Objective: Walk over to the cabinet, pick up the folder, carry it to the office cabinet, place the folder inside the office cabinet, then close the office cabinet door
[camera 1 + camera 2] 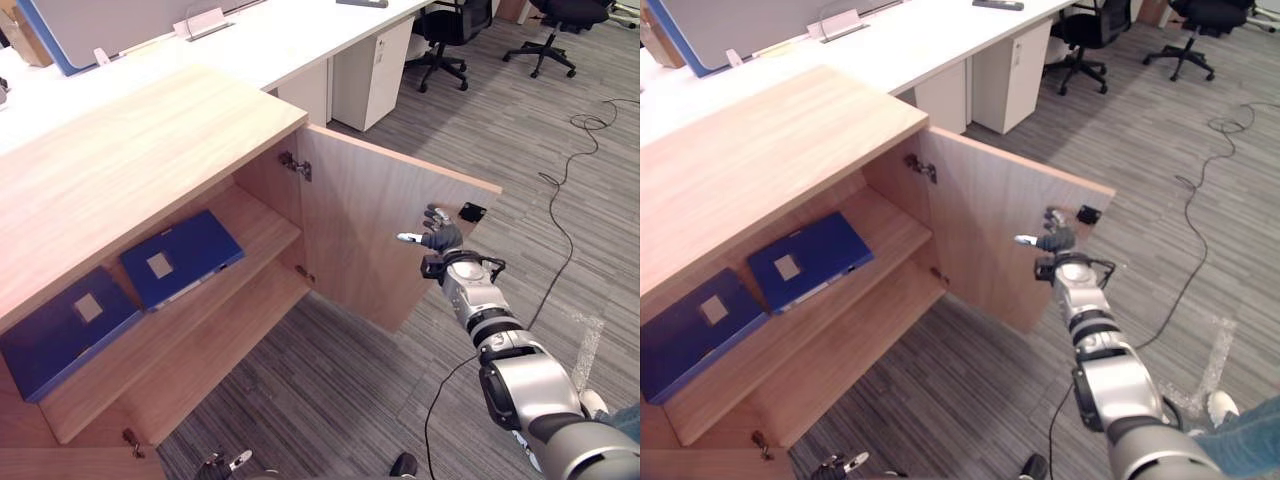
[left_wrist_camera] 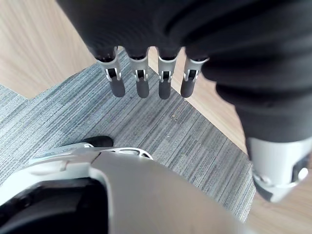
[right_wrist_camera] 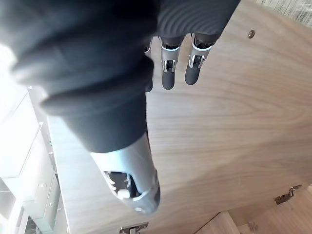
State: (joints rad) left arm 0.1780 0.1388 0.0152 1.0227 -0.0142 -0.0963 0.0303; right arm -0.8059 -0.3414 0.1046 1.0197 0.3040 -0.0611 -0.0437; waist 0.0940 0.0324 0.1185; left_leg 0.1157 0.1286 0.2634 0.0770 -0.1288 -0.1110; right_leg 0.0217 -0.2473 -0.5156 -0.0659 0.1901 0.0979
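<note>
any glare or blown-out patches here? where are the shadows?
Left eye view: white desk washed out toward the left; cabinet interior shaded under its top. Right wrist view: blown out past the door edge, beside the right hand. Left wrist view: carpet below the left hand evenly lit.

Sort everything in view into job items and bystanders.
Job: office cabinet, its open door, right blue folder, left blue folder, right robot hand by the door.
Lying about: white desk, drawer unit, office chairs.
</note>
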